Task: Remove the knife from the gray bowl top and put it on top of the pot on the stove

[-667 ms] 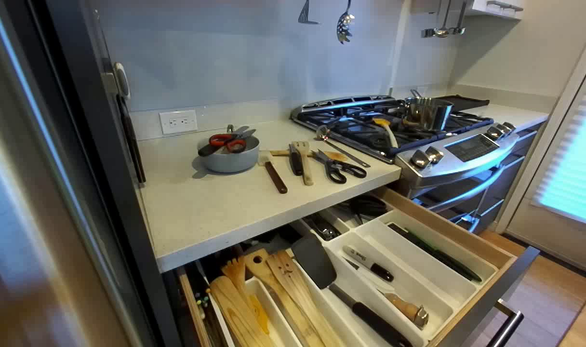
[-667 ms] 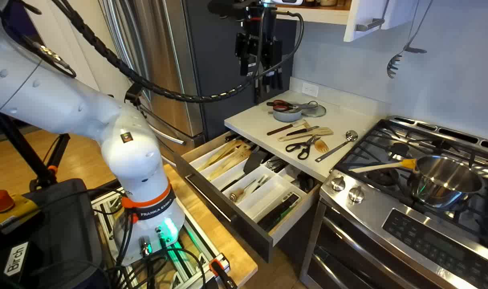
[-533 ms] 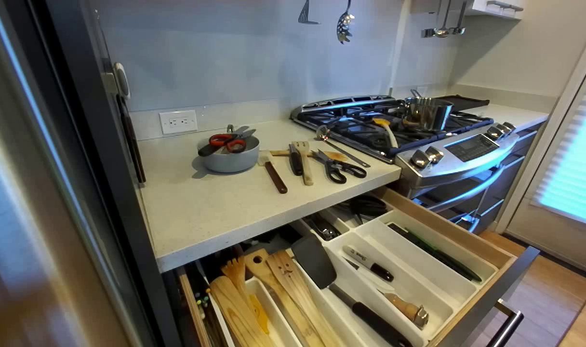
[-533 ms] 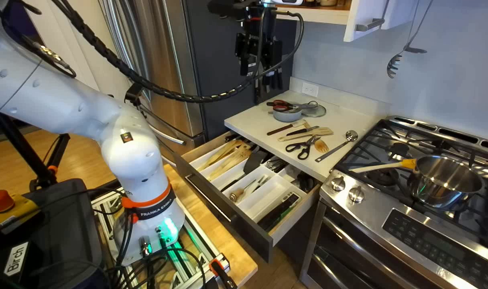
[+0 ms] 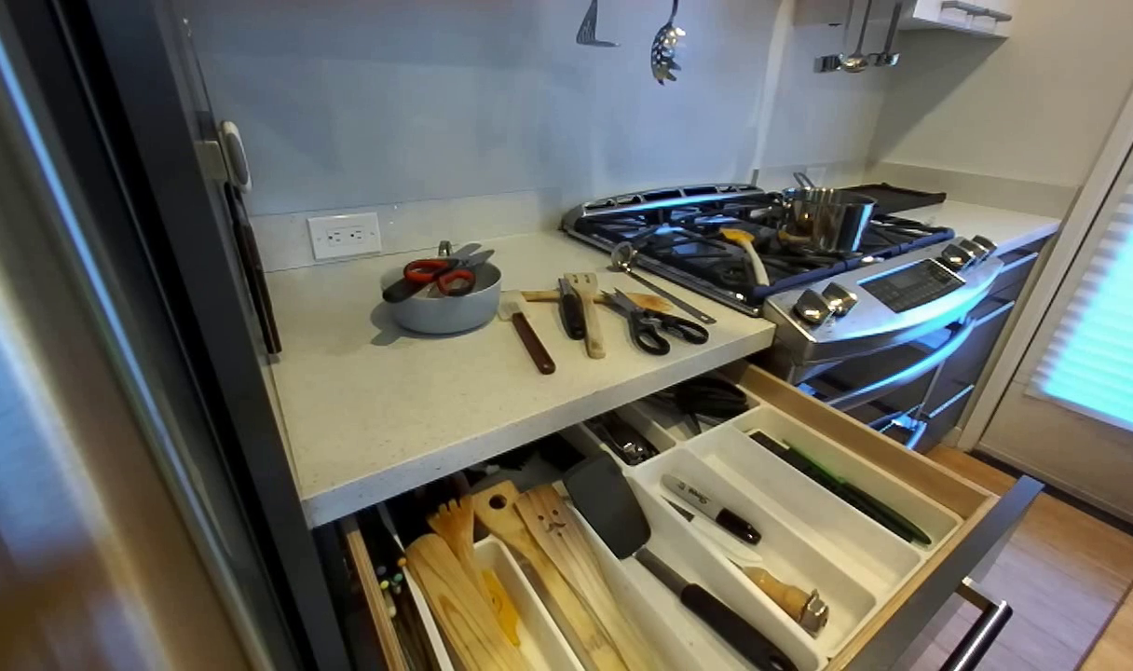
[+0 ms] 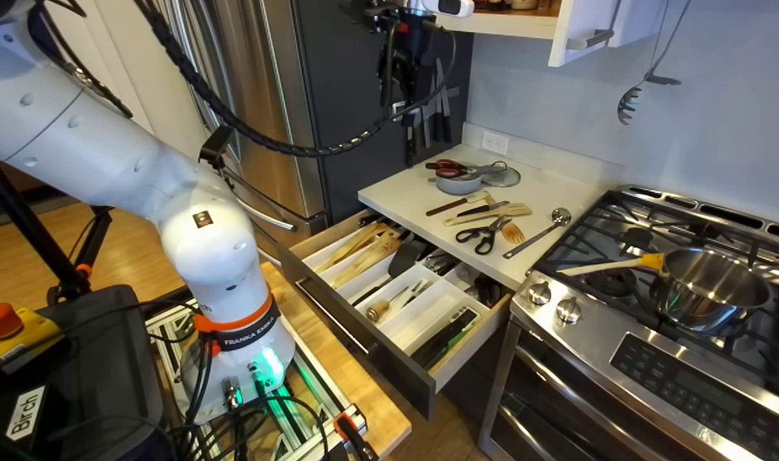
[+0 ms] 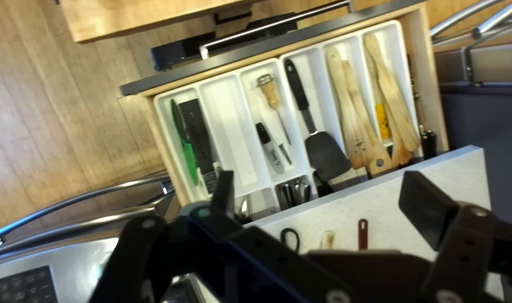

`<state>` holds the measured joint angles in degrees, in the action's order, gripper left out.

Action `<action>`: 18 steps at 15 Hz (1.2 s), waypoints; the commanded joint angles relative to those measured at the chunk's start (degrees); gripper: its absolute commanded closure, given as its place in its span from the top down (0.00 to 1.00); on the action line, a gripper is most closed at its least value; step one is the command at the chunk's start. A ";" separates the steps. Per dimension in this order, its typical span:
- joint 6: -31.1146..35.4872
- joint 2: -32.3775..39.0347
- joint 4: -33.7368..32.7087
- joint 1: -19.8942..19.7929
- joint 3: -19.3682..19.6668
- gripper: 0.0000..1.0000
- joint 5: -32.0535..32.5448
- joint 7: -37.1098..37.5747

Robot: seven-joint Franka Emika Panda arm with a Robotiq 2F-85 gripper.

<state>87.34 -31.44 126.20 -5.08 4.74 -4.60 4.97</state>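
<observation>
Stainless-steel stove (image 6: 594, 342); beside it, a white countertop (image 5: 399, 410) over a pulled-out, dark-fronted drawer (image 6: 389, 365). The black two-fingered gripper (image 7: 321, 189) hangs well above countertop level, released, jaws wide apart. A small silvery metal pot (image 6: 703, 307) sits on the stove; on the countertop, a round gray bowl (image 5: 447, 314) bears a red-handled, scissors-like cutting tool (image 5: 450, 267) across its top.

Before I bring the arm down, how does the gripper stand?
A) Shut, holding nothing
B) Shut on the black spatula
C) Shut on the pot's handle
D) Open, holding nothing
D: in the wrist view the gripper stands with its jaws wide apart, the countertop showing through the gap and nothing caught between them.
</observation>
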 commanded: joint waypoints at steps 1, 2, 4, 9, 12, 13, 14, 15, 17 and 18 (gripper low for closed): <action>-0.48 12.86 -8.68 1.48 -4.21 1.00 -9.70 11.93; -0.03 16.30 -11.04 1.65 -5.35 1.00 -11.58 15.30; 1.27 23.41 -15.76 2.04 -7.08 1.00 -14.54 21.53; 1.91 30.50 -19.12 3.85 -6.96 1.00 -14.61 26.43; 1.95 33.98 -20.93 4.26 -6.74 1.00 -14.71 26.39; 1.95 33.44 -20.92 4.24 -6.77 1.00 -14.70 26.40; 1.95 32.68 -20.87 4.18 -6.74 1.00 -14.68 26.41; 1.94 32.06 -20.84 4.13 -6.70 1.00 -14.67 26.42; 3.80 32.72 -21.25 4.37 -6.93 1.00 -17.17 29.73; 6.56 35.40 -22.44 5.12 -7.60 1.00 -17.01 35.28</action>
<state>89.85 0.21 105.35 -1.70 -2.87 -19.78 32.23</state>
